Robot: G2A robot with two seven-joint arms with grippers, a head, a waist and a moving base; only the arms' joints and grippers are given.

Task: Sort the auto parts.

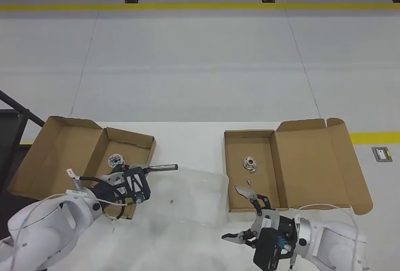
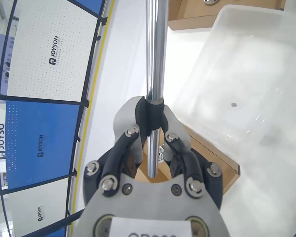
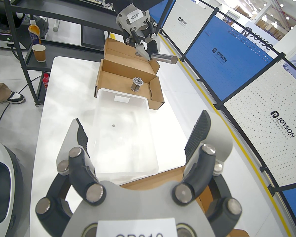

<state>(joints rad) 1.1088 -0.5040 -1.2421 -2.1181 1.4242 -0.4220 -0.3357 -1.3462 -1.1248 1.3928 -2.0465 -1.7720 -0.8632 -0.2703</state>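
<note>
A shiny metal rod (image 1: 160,167) lies level in my left gripper (image 1: 140,177), which is shut on one end of it, above the seam between the left cardboard box (image 1: 128,143) and the clear plastic bin (image 1: 221,200). In the left wrist view the rod (image 2: 156,50) runs out past the shut fingertips (image 2: 151,114). A gear-like part (image 3: 137,83) stands in the left box. The right box (image 1: 243,146) holds a metal flange (image 1: 250,163) and two small screws (image 1: 251,181). My right gripper (image 1: 243,213) hangs open and empty near the table's front, beside the bin.
One small dark piece (image 3: 113,125) lies on the bin's floor. Both boxes have lids folded outward. A black shelf cart (image 3: 51,8) with a bottle (image 3: 34,33) and a paper cup (image 3: 39,52) stands beyond the table's far end.
</note>
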